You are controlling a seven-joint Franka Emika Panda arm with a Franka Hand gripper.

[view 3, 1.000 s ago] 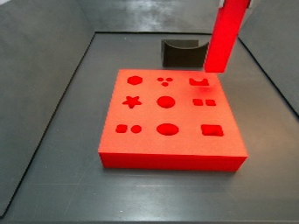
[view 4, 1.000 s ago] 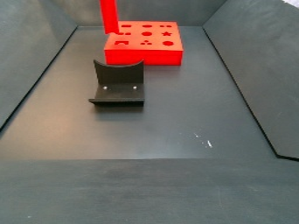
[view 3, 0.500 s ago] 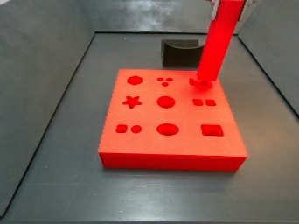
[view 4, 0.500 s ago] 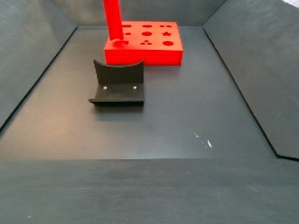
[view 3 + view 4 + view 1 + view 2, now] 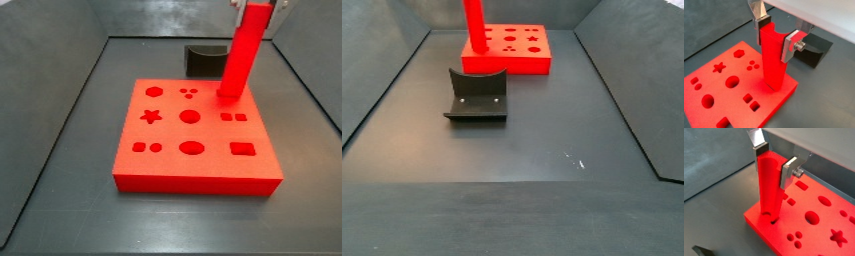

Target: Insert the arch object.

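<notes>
The pincer (image 5: 776,34) is clamped on the upper end of the arch object (image 5: 773,62), which stands upright with its foot at a corner slot of the red board (image 5: 724,107); it looks rigid, light and smooth-sided, so a high, square grip suits it.

One gripper (image 5: 775,35) over the table's far end, one arch object (image 5: 238,60), one red board (image 5: 195,178), one fixture (image 5: 477,97) near the table's middle.

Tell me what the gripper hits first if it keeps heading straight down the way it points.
Likely the red board: the gripper, above the board's corner, holds the arch object upright, its lower end already at a hole there.
</notes>
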